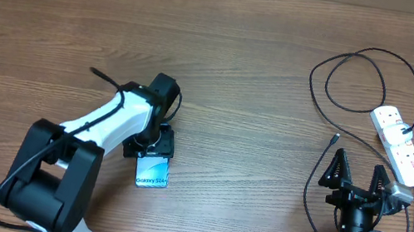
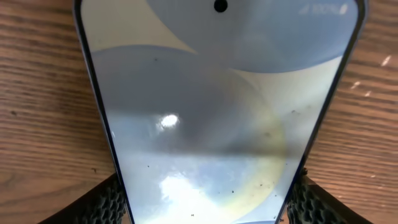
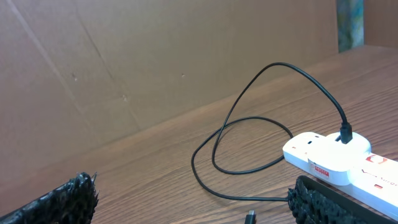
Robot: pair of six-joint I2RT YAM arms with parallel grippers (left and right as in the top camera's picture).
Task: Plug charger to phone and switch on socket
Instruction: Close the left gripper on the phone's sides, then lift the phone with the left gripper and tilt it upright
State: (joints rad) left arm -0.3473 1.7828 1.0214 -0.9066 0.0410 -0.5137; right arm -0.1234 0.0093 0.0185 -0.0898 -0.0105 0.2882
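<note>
My left gripper (image 1: 156,145) clasps the phone (image 1: 153,178) by its long edges, lower centre-left of the bench (image 1: 267,59); my right gripper (image 1: 360,165) gapes free near the charger (image 1: 334,140) tip, lower right. I should hold the phone flat and steady, its port end clear of my fingers

The desk (image 1: 240,71) is brown wood grain, smooth with a dull sheen. The phone (image 2: 217,124) has a glossy glass face, dust-speckled and catching glare. The pads (image 2: 109,202) of my left hand (image 2: 205,202) are black, rough and knobbly. The socket (image 3: 336,158) is smooth, shiny white plastic; the charger (image 3: 278,65) is matt black. Upper left in the right wrist view: plain matt cardboard (image 3: 124,62).
</note>
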